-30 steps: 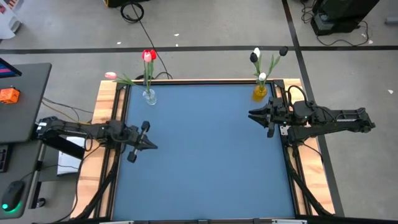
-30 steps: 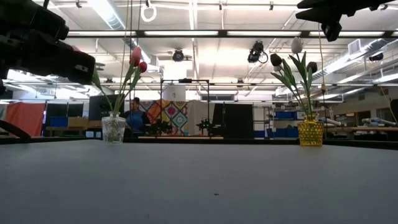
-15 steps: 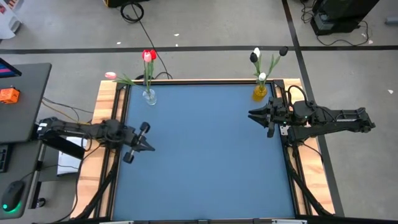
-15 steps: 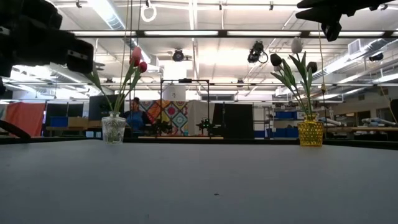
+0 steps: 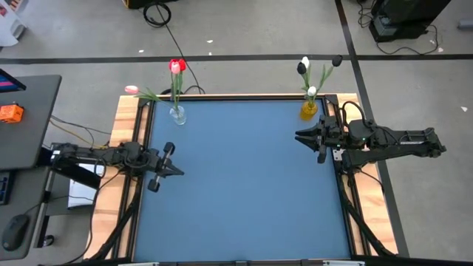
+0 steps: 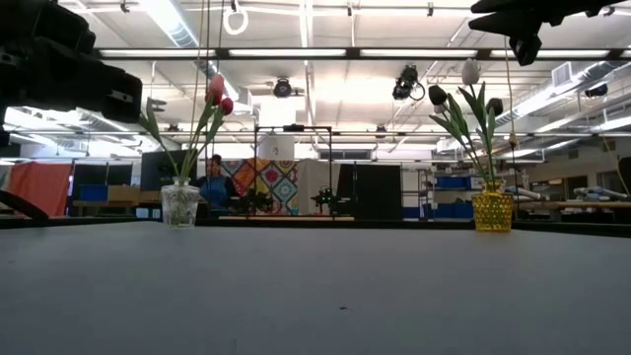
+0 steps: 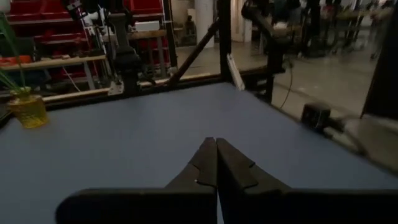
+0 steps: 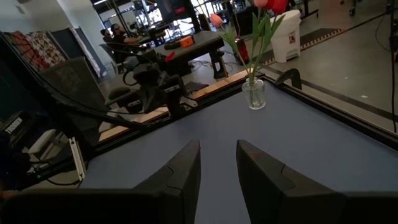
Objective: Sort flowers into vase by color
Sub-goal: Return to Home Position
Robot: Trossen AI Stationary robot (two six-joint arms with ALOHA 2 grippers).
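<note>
A clear glass vase (image 5: 177,114) stands at the table's far left and holds red and pink tulips (image 5: 177,66); the right wrist view shows it too (image 8: 253,93). A yellow vase (image 5: 308,111) at the far right holds white and black tulips (image 5: 303,66), also seen from the left wrist (image 7: 26,109). All stems stick into the vases. My left gripper (image 5: 179,171) hovers shut at the left edge (image 7: 216,149). My right gripper (image 5: 297,136) hovers open near the yellow vase (image 8: 217,152).
The blue table top (image 5: 244,185) has a dark frame and wooden borders (image 5: 122,125). A desk with an orange object (image 5: 10,112) stands left of the table. The low view shows a person (image 6: 210,182) far behind the clear vase (image 6: 180,205).
My left gripper has barely moved, staying shut. The right arm, the vases and the flowers have kept still.
</note>
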